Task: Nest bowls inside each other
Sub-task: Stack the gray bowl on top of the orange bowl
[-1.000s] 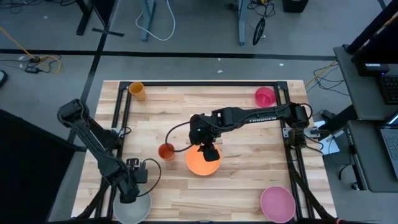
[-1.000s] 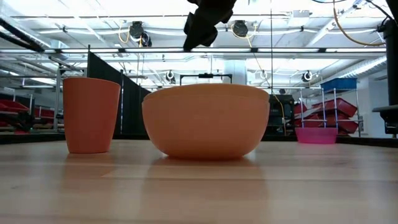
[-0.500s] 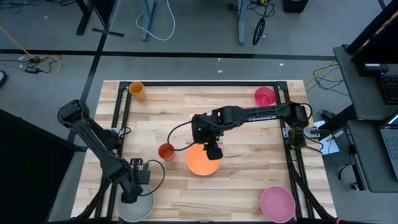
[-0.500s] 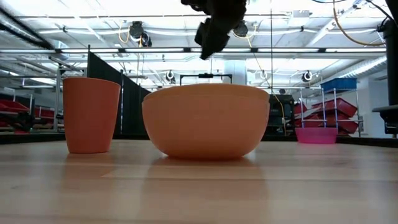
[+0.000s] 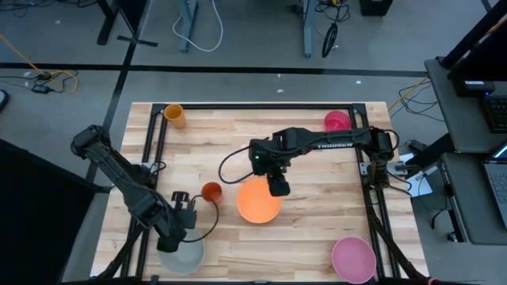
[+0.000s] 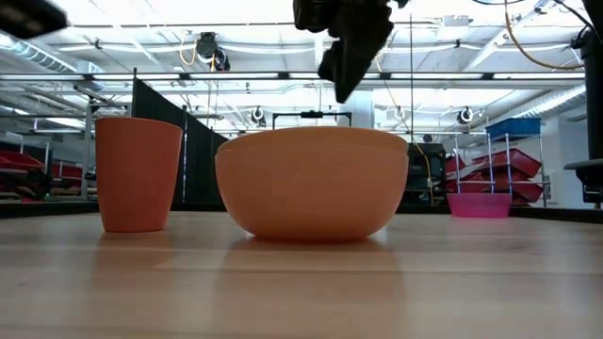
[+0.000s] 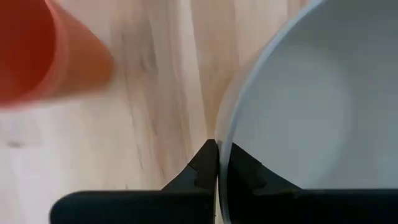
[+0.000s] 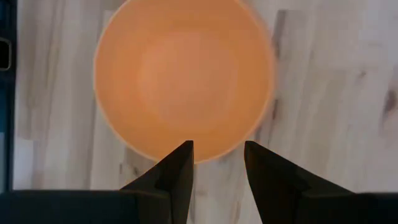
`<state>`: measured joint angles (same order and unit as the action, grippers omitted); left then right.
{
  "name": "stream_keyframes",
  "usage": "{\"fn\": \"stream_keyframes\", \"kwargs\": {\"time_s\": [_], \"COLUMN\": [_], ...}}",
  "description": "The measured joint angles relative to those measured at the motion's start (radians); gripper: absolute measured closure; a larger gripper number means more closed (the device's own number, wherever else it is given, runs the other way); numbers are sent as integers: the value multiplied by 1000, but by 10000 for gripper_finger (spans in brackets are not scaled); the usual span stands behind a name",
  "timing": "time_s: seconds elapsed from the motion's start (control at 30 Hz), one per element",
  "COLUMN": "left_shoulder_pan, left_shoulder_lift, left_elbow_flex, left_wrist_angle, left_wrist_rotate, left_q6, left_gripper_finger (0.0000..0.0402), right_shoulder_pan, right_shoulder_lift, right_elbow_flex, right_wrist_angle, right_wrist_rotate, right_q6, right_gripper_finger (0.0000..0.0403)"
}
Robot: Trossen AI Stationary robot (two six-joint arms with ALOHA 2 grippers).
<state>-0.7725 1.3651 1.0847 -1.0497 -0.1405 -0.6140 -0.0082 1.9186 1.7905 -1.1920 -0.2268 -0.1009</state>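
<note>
Three bowls show from above, all upright with their mouths facing up; being round, none has a long axis to speak of. One orange bowl [image 5: 258,201] sits near the middle of the desk. One pale grey-green bowl [image 5: 181,255] is held off the desk by the near left edge. One magenta-pink bowl [image 5: 353,259] sits at the near right corner, well apart from the other two. None is nested in another.

Three cups stand upright too: one orange cup [image 5: 211,192] just left of the orange bowl, one yellow-orange cup [image 5: 174,115] at the far left corner, and one magenta cup [image 5: 337,122] at the far right corner.

Over the grey-green bowl, the left pincer [image 5: 176,236] is closed on the bowl's rim at the side facing the orange cup. In the left wrist view its two fingers meet with the thin rim between them, one finger outside the wall and one inside, and the bowl's pale hollow [image 7: 298,106] fills the space beyond.

Above the far right part of the orange bowl's rim hangs the right pincer [image 5: 276,185], holding nothing. The right wrist view looks straight down into the orange bowl [image 8: 183,81], with the fingers [image 8: 174,171] parted and the near rim between them. From desk height the pincer [image 6: 344,61] is clear of the bowl, above its rim.
</note>
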Motion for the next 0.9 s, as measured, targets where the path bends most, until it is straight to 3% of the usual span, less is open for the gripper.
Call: {"fn": "stream_keyframes", "kwargs": {"time_s": [0.23,0.5,0.67,0.9], "left_shoulder_pan": [58,165,224,308], "left_shoulder_lift": [-11,-11,-10,-10], "left_elbow_flex": [135,202,208,208], "left_wrist_angle": [-75,-60,-61,-25], "left_wrist_rotate": [-104,-131,-131,-131], "left_q6": [182,372,441,549], "left_gripper_finger": [401,401,401,401], "right_shoulder_pan": [30,97,151,181], "right_shoulder_lift": [0,0,-68,-343], "right_elbow_flex": [0,0,-2,-2], "right_wrist_angle": [-68,-114,-187,-165], "right_wrist_rotate": [-2,7,153,370], "right_q6": [23,81,170,273], "right_gripper_finger": [275,275,275,275]}}
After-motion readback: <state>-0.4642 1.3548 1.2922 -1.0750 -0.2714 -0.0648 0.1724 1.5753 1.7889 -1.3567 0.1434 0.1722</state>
